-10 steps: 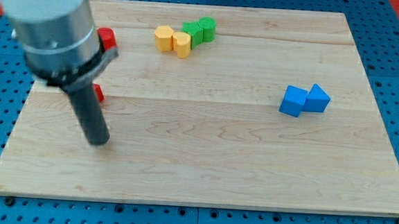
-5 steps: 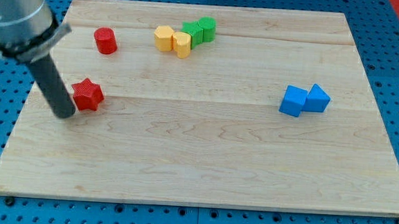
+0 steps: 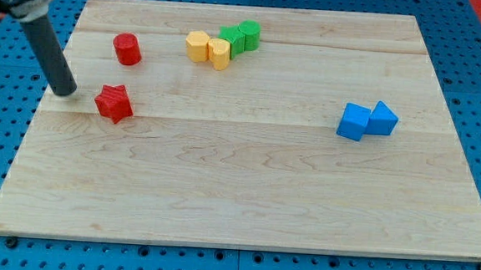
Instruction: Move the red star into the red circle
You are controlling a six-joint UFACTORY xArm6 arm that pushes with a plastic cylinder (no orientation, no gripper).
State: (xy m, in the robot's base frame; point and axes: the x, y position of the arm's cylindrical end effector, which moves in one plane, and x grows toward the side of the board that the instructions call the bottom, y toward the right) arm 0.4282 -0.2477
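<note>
My tip (image 3: pixel 62 91), bare, holding nothing, left of red star (image 3: pixel 114 103). Risk: pushing from here sends star rightward, missing red circle (image 3: pixel 128 48) above.

- My tip (image 3: pixel 63 92) rests on the board, near the red star (image 3: pixel 114 103), on its left in the view and slightly toward the view's top, with a clear gap between them.
- The dark rod leans up and toward the view's left from the tip, away from the star.
- The rod joins a wider grey arm segment at the view's top-left corner, well apart from the star.
</note>
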